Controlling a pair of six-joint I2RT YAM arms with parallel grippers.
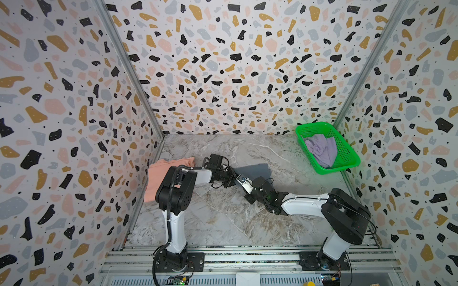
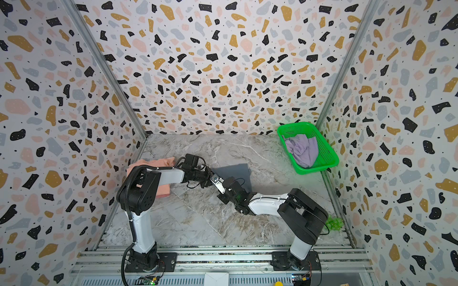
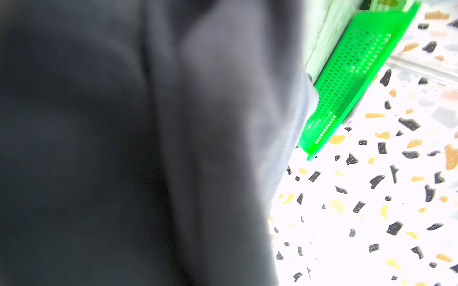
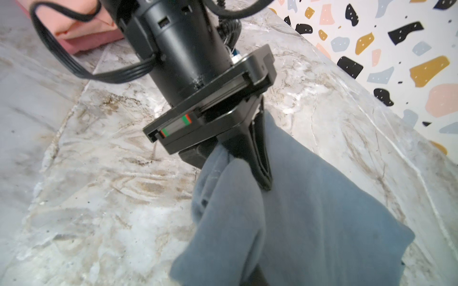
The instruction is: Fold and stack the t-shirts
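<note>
While pink tee (image 1: 155, 178) sits folded at 9 o'clock, your L gripper (image 4: 257, 178) pinches grey tee (image 4: 309, 210); R gripper (image 1: 240, 178): can't tell. To do: lilac tee (image 1: 322, 151) in basket (image 1: 314, 125), 2 o'clock.

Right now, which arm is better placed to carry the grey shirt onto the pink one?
Left. The left claw is pinched shut on the grey t-shirt, and the folded pink t-shirt lies on that arm's side of the table, near its base.
</note>
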